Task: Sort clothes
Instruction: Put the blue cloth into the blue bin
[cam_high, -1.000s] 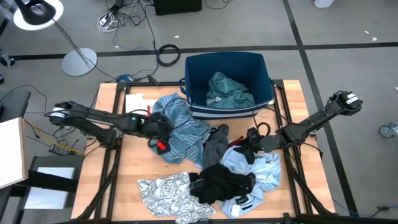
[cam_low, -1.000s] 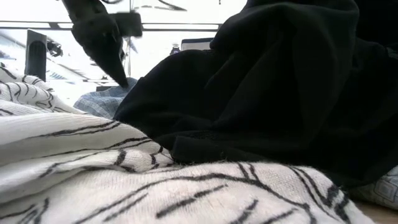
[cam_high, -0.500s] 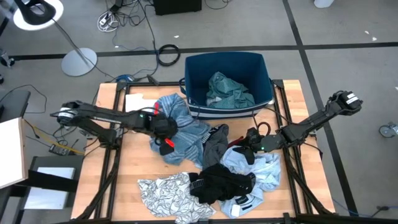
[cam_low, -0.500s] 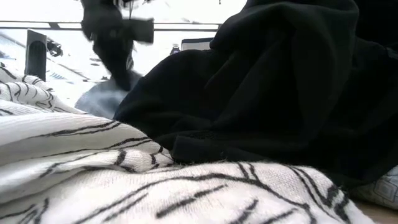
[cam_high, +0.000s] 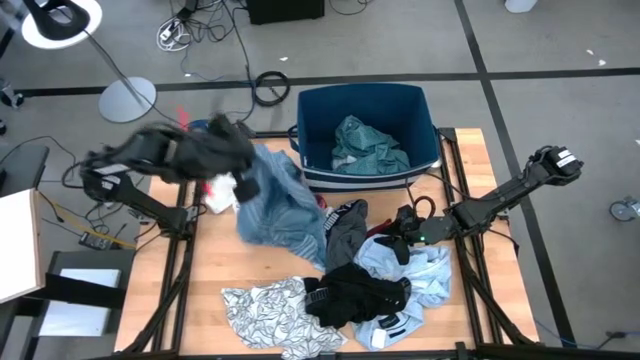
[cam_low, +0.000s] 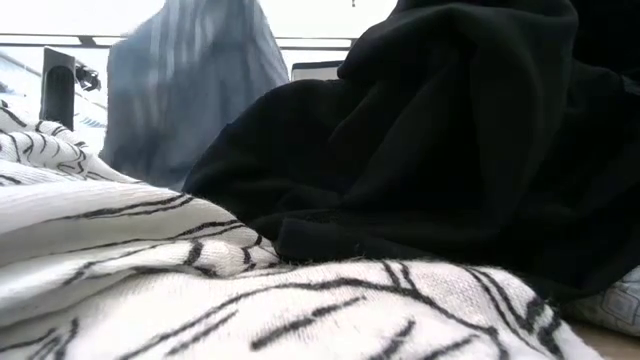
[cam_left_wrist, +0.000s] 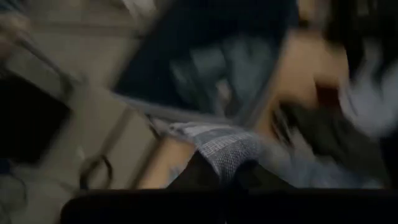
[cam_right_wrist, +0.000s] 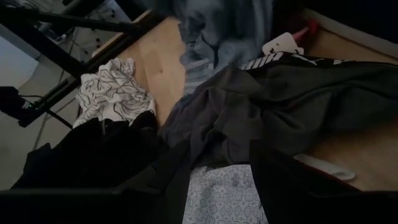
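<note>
One teal green garment (cam_high: 368, 146) lies in the bin (cam_high: 425, 110) at 12 o'clock, the left gripper (cam_high: 238, 180) at 10 o'clock is clamped on the blue striped garment (cam_high: 280, 205), lifting it, while the right gripper (cam_high: 403, 228) waits open at 3 o'clock, and most clothes remain on the table (cam_high: 215, 260).

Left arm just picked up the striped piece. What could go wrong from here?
1. The blue striped garment hangs from the left gripper with its lower end on the pile; it may drag the dark grey garment along.
2. The pinch looks small in the left wrist view; the cloth could slip before reaching the bin.
</note>
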